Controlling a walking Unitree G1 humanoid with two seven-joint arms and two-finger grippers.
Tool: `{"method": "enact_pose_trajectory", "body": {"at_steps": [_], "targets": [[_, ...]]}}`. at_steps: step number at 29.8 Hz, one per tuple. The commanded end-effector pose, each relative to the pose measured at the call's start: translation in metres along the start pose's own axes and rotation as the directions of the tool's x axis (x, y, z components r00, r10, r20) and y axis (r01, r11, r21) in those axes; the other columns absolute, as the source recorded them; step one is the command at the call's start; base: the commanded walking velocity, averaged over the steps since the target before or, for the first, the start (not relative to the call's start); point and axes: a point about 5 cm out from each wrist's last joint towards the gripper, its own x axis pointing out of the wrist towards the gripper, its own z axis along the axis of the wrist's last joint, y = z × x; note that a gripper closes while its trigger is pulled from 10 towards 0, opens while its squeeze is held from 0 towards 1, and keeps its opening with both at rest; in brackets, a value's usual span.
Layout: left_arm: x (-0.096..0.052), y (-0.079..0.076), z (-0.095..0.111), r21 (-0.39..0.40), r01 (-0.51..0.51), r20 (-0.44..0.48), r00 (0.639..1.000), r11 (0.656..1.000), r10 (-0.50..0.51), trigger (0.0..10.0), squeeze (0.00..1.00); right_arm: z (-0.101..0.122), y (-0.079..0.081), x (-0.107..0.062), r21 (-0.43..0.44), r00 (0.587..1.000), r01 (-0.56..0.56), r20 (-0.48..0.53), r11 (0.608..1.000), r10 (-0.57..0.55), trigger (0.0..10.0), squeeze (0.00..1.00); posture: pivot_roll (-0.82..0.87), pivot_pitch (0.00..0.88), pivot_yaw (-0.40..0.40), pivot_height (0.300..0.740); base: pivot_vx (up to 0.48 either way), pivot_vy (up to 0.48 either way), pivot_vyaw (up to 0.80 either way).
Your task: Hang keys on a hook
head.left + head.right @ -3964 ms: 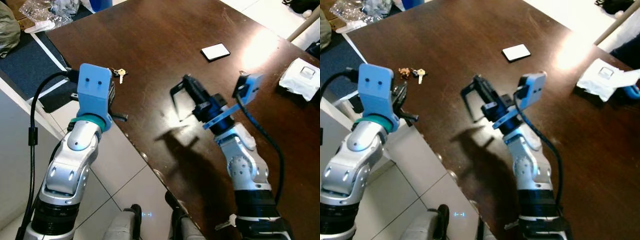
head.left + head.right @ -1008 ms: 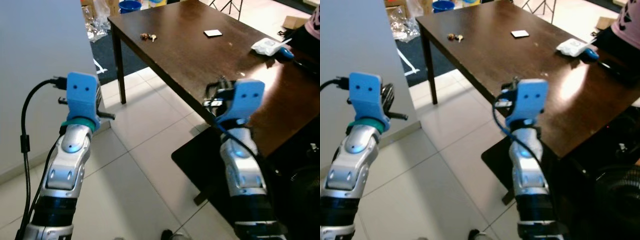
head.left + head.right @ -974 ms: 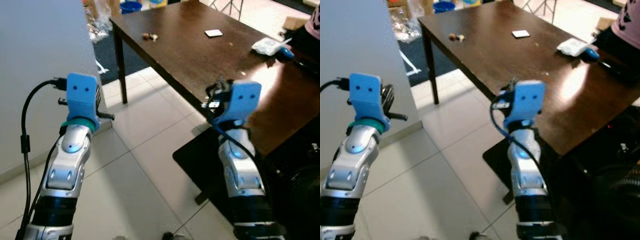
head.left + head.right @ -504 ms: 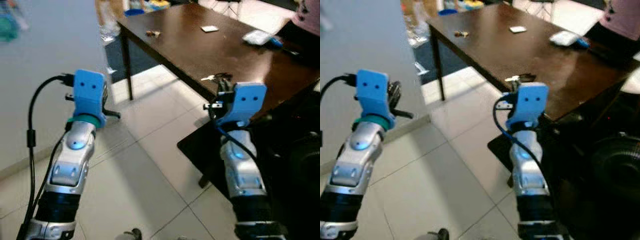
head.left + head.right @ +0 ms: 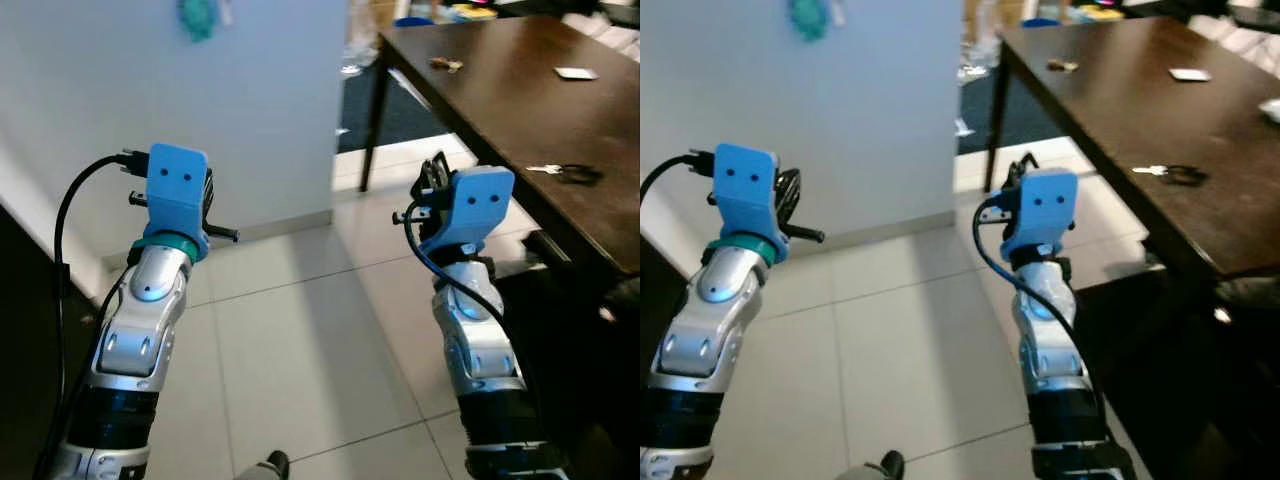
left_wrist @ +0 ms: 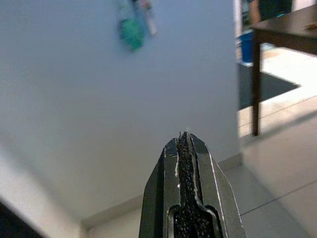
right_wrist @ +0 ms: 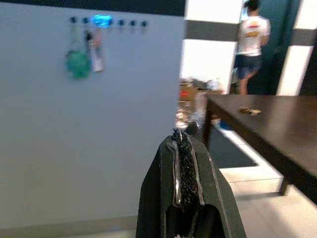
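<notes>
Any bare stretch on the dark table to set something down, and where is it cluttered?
The table is mostly bare: a wide stretch lies between the keys near its far corner, the white card farther in, and the second key set by the near edge. Clutter is just those three small spots. Both claws, left and right, hang over the floor.

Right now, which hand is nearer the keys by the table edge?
Right. The right hand is beside the table, just short of the keys; the left hand is over by the wall.
</notes>
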Motion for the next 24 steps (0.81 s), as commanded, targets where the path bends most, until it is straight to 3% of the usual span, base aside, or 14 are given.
{"method": "enact_pose_trajectory", "body": {"at_steps": [1,7,24], "targets": [[-0.0009,0.0012,-0.0031,0.018,-0.007,-0.007,1.000,1.000,0.007,10.0,0.00,-0.0011,0.0007,-0.0006,0.005,1.000,-0.002,0.001,1.000,0.002,10.0,0.00,0.04,0.000,0.096,0.740,0.000,0.000,0.79],[-0.0010,0.0012,-0.0019,0.028,-0.008,0.006,1.000,1.000,0.008,10.0,0.00,-0.0008,0.0013,-0.0008,0.009,1.000,-0.002,0.006,1.000,0.002,10.0,0.00,0.04,0.000,0.096,0.740,0.046,0.000,0.79],[0.0013,0.0005,-0.0006,0.040,-0.006,0.024,1.000,0.999,0.005,10.0,0.00,0.0012,-0.0020,0.0005,0.017,0.999,0.024,0.031,1.000,-0.024,10.0,0.00,0.03,0.000,0.097,0.740,0.472,0.000,0.00]]}}
